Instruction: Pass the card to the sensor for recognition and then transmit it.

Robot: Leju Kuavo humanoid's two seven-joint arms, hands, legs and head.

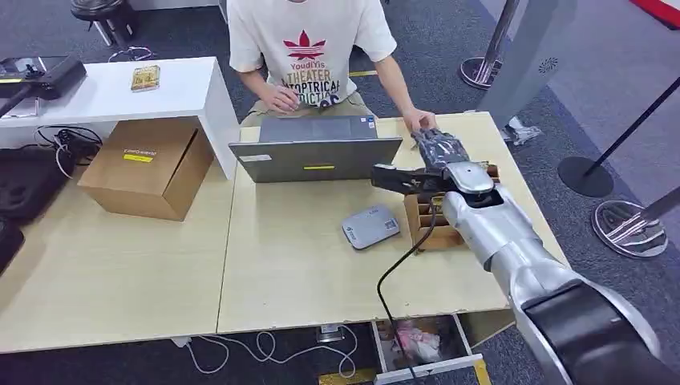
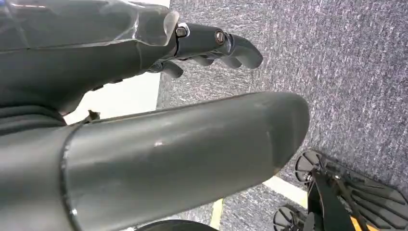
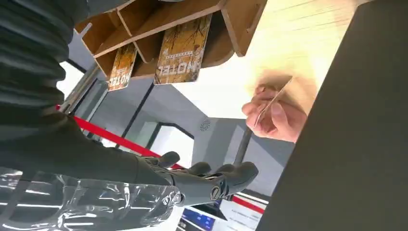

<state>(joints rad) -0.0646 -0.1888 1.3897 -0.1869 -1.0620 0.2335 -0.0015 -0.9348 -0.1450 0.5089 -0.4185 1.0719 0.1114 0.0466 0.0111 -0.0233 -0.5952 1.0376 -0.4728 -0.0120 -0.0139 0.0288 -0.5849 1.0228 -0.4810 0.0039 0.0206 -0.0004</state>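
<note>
Right hand (image 1: 439, 149): reaches out over the far right part of the table, fingers loosely extended and holding nothing; in the right wrist view (image 3: 202, 175) the dark fingers are apart with nothing between them.
Wooden card rack (image 1: 437, 220): directly under the right forearm, just behind the hand; in the wrist view (image 3: 168, 29) its slots hold printed cards, one reading "MOTEL".
Card reader (image 1: 370, 226): a small grey sensor pad flat on the table, near the hand on its left side and closer to the robot.
Card (image 3: 272, 102): just beyond the right hand's fingertips, pinched edge-on in the person's hand (image 3: 274, 115); it does not touch the robot's fingers.
Laptop (image 1: 317, 148): open, to the left of the hand, its lid back facing the robot.
Person (image 1: 309, 56): seated past the laptop in a white printed T-shirt, one arm stretched toward the right hand.
Cardboard box (image 1: 147, 167): well off to the left.
Left hand (image 2: 211, 45): hangs over grey carpet, fingers loosely extended and gripping nothing.
</note>
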